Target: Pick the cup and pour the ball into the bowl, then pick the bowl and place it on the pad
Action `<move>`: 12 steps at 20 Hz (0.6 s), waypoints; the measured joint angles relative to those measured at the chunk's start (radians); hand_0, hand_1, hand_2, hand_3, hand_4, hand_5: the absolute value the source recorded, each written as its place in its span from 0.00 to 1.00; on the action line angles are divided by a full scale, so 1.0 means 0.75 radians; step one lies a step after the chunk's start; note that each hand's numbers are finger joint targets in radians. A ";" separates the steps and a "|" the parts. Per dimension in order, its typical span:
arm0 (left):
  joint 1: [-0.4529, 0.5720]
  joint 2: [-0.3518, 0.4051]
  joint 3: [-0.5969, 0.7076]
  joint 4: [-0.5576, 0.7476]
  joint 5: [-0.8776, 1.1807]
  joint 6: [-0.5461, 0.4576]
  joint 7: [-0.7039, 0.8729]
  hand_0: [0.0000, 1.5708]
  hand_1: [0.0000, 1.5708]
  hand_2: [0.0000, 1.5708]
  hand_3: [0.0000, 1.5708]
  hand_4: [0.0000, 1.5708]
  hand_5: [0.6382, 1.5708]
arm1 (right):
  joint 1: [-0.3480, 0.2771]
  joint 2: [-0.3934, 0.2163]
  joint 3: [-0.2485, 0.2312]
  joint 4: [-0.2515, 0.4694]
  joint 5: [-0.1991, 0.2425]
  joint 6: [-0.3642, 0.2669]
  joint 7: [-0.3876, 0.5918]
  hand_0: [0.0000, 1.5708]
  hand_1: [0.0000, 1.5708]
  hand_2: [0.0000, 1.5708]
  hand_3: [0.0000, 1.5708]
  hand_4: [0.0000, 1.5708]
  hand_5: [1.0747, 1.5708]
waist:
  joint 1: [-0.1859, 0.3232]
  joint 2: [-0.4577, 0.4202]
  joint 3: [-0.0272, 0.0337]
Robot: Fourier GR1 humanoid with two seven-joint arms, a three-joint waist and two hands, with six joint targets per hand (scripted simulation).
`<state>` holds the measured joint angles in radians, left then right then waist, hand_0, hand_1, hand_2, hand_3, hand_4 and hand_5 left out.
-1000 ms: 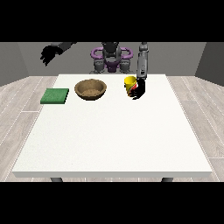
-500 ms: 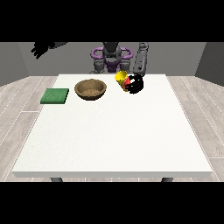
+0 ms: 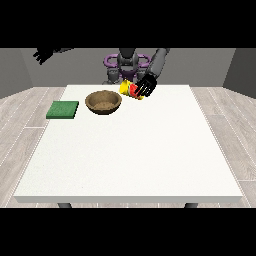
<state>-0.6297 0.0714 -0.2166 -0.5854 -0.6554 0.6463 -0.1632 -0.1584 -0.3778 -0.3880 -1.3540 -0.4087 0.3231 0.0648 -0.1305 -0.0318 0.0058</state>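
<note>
A yellow cup [image 3: 127, 88] with red on it is held tilted on its side above the table, its mouth turned left toward the bowl. The black hand at the view's right [image 3: 145, 86] has its fingers curled round the cup. The brown bowl [image 3: 103, 102] rests on the white table [image 3: 130, 145] just left of and below the cup. A flat green pad [image 3: 63, 109] lies left of the bowl, near the table's left edge. The hand at the view's left [image 3: 43, 54] is raised high, out past the table's left side, fingers spread. No ball shows.
The robot's torso [image 3: 127, 65] stands behind the table's far edge. White table surface stretches from the bowl toward the camera. Grey wooden floor surrounds the table.
The hand at the view's right has lifted the cup, carried it left toward the bowl and tipped it over. The hand at the view's left has drifted upward.
</note>
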 measured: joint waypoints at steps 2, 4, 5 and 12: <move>-0.078 -0.016 -0.059 0.035 -0.103 -0.011 0.143 0.86 0.86 1.00 1.00 0.93 0.96 | 0.001 -0.007 -0.007 0.047 0.004 0.016 -0.018 0.00 0.00 0.00 0.05 0.44 0.98 | 0.014 -0.015 -0.0015; -0.129 -0.042 -0.109 0.058 -0.190 -0.023 0.261 0.86 0.86 1.00 1.00 0.92 0.97 | 0.015 -0.020 -0.025 0.095 -0.002 0.044 -0.045 0.00 0.00 0.00 0.00 0.44 0.98 | 0.028 -0.030 -0.0028; -0.165 -0.048 -0.131 0.075 -0.236 -0.030 0.323 0.87 0.87 1.00 1.00 0.92 0.97 | 0.013 -0.030 -0.034 0.114 -0.011 0.059 -0.046 0.00 0.00 0.00 0.00 0.44 0.98 | 0.023 -0.031 -0.0031; -0.364 -0.086 -0.344 0.120 -0.492 -0.167 0.721 0.87 0.87 1.00 1.00 0.84 0.99 | -0.049 -0.027 -0.015 0.213 0.002 0.092 -0.078 0.00 0.00 0.00 0.10 0.44 0.97 | -0.010 -0.031 -0.0051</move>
<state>-0.9026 0.0067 -0.4747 -0.4956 -1.0245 0.5207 0.3772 -0.1951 -0.3983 -0.3995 -1.1940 -0.4075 0.3919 0.0061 -0.1378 -0.0553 0.0020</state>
